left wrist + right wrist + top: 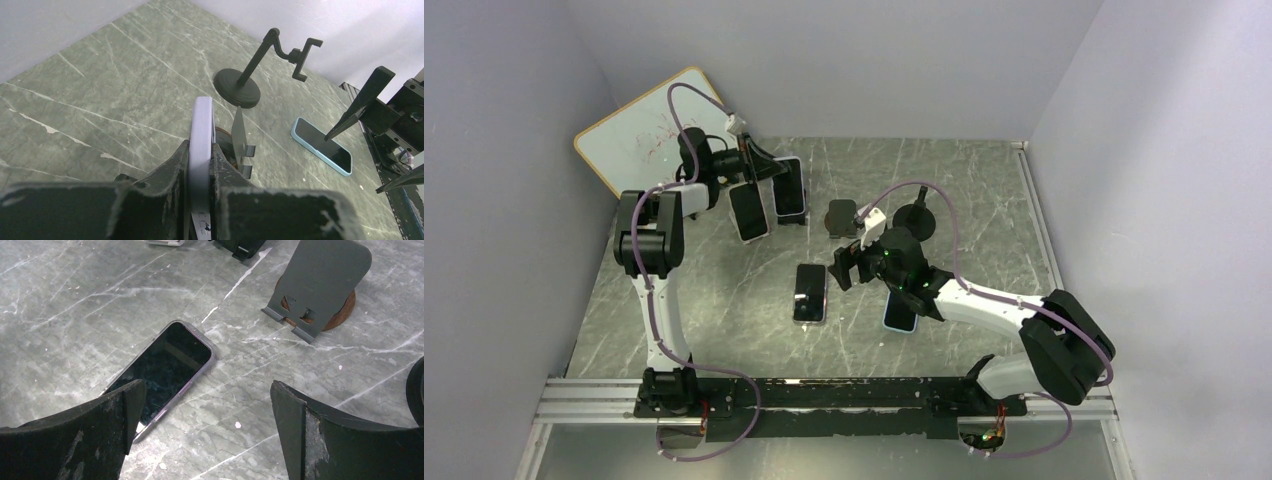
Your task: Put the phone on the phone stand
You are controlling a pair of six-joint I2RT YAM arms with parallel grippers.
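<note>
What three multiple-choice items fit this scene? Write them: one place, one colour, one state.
1. Where is the purple-cased dark-screened phone? A on a stand; B flat on the grey marble table; C in a gripper.
2. Case colour of the face-up phone near the black round-based stand? A red; B green; C light blue.
3. The left gripper is: A shut on a pale-edged phone; B open; C unseen.
Key: B, it lies on marble; C, its rim is blue; A, fingers pinch its edge.

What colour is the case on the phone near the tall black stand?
That phone has a light blue case, clearest in the left wrist view.
</note>
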